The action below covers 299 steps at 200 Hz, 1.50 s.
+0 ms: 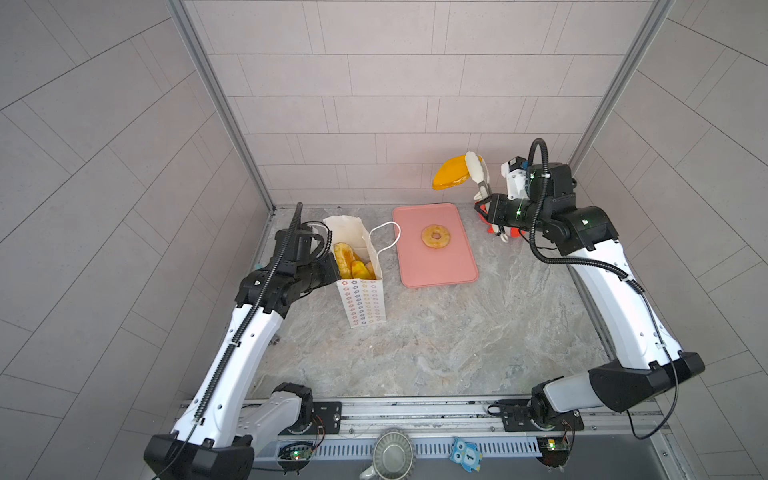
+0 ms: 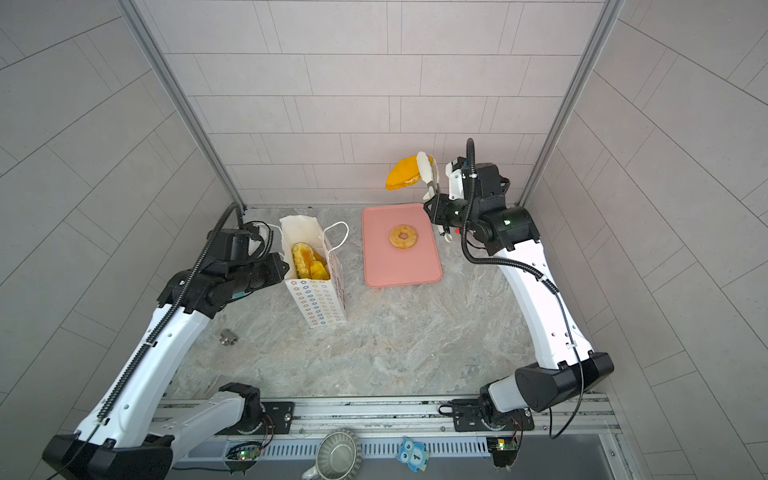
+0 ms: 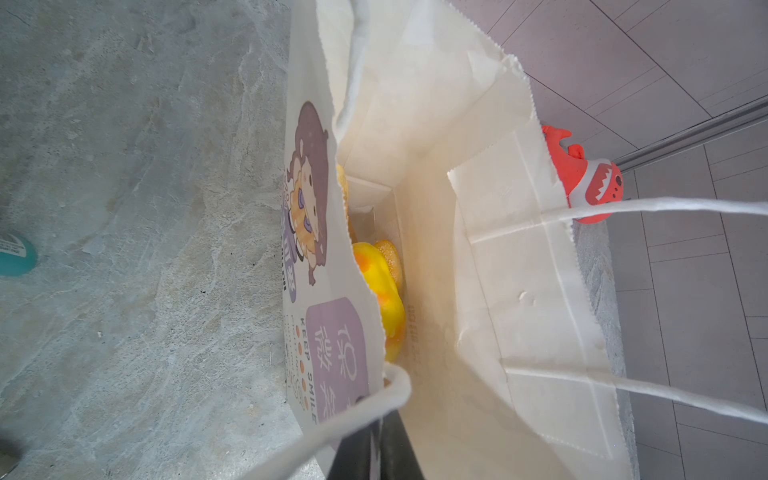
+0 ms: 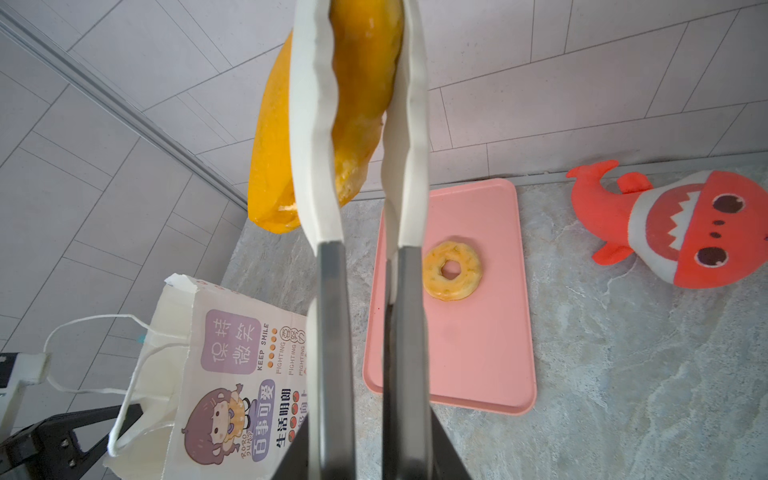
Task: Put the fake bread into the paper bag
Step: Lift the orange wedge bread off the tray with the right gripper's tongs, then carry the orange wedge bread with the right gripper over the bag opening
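Observation:
My right gripper (image 1: 485, 204) (image 4: 370, 436) is shut on grey-handled tongs (image 4: 332, 332). Their white tips clamp a long golden-yellow loaf of fake bread (image 1: 451, 174) (image 2: 402, 176) (image 4: 361, 83), held high above the tray's far right corner. A ring doughnut (image 1: 436, 237) (image 4: 452, 270) lies on the pink tray (image 1: 440, 274). The paper bag (image 1: 361, 303) (image 2: 318, 303) (image 3: 498, 291) stands open left of the tray with several pastries (image 1: 351, 262) (image 3: 386, 299) inside. My left gripper (image 1: 332, 266) (image 3: 376, 436) is shut on the bag's left wall near the rim.
A red plush shark (image 4: 685, 232) (image 3: 582, 183) lies right of the tray, under my right arm in both top views. A small metal fitting (image 2: 227, 336) sits near my left arm. Tiled walls close the back and sides. A ribbed mug (image 1: 392, 455) and an owl card (image 1: 465, 455) lie beyond the front rail.

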{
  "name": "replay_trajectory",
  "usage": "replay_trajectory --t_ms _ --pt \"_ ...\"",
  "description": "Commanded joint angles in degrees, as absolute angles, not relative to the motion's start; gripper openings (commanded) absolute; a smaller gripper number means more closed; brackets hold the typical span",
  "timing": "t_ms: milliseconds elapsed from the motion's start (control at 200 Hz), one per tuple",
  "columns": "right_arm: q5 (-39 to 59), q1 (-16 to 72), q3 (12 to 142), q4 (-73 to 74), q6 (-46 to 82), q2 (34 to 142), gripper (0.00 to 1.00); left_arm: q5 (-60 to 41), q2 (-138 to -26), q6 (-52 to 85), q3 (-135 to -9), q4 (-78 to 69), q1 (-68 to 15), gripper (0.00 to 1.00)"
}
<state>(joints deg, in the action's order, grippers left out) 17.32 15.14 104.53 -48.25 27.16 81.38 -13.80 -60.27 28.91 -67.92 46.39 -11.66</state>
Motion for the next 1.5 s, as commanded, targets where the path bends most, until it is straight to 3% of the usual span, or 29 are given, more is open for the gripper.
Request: replay_trajectory --t_ms 0,911,1491 --pt "16.38 15.95 104.81 -46.84 26.3 78.68 0.31 -13.62 -60.47 28.61 -69.38 46.33 -11.69 0.1" --pt "10.87 26.08 108.15 -47.24 22.25 75.43 0.33 -13.65 -60.32 28.89 -69.21 46.13 -11.72 0.1" --pt "-0.37 42.9 116.08 -51.06 14.23 80.63 0.34 -13.94 -60.24 28.83 -69.61 46.22 -11.69 0.1"
